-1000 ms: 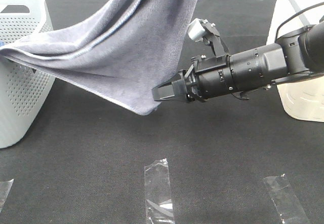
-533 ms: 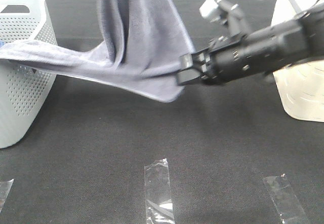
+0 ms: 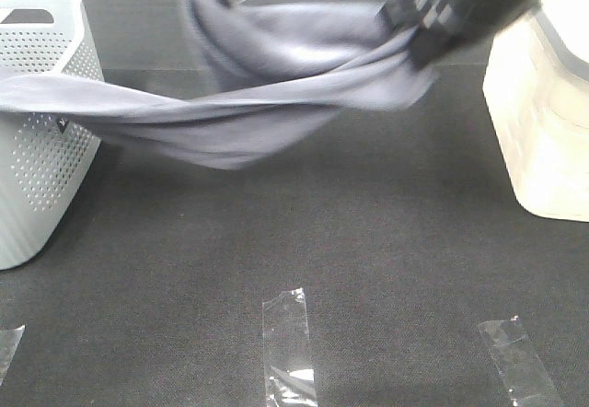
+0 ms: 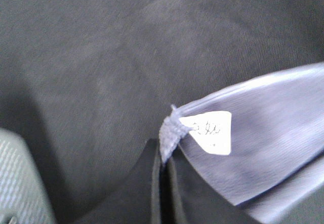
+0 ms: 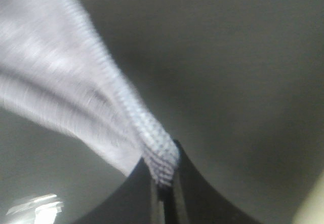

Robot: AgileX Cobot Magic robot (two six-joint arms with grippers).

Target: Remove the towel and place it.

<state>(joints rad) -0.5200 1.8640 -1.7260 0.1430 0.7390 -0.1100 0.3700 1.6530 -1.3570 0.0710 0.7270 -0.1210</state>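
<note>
Lifting the towel point(image 3: 276, 103) off the basket point(image 3: 41, 168); removal judged part done.
A labelled corner is pinched in the left end effector point(image 4: 163, 158) and a bunched edge in the right end effector point(image 5: 164, 176); the cloth is slung between them, its tail trailing past the left one over the basket rim. Next, that tail must be drawn free, then the towel laid on the tabletop point(image 3: 368, 269) below.
</note>
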